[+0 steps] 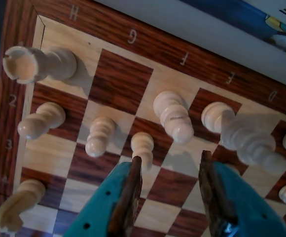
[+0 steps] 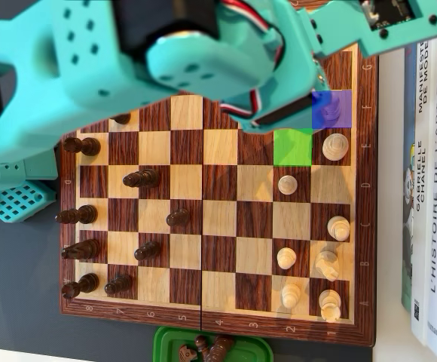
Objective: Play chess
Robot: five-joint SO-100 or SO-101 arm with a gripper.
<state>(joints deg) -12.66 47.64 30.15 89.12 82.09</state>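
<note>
In the wrist view a wooden chessboard (image 1: pixel 118 79) carries white pieces: a rook (image 1: pixel 24 64) in the H corner, pawns (image 1: pixel 99 136), a bishop (image 1: pixel 175 116) and a tall piece (image 1: pixel 246 140). My teal gripper (image 1: pixel 171 158) comes in from the bottom edge. It is open and empty above bare squares. A white pawn (image 1: pixel 142 144) stands just beyond the left finger's tip (image 1: pixel 135 165). In the overhead view my arm (image 2: pixel 166 53) covers the board's top part and hides the jaws. A green-tinted square (image 2: pixel 292 147) and a blue-tinted square (image 2: pixel 331 109) show beside it.
In the overhead view black pieces (image 2: pixel 139 179) stand on the left half of the board and white pieces (image 2: pixel 288 183) on the right. A green tray (image 2: pixel 166 347) with captured dark pieces sits below the board. Books (image 2: pixel 429 188) lie along the right. A white knight (image 1: pixel 15 207) stands at the wrist view's lower left.
</note>
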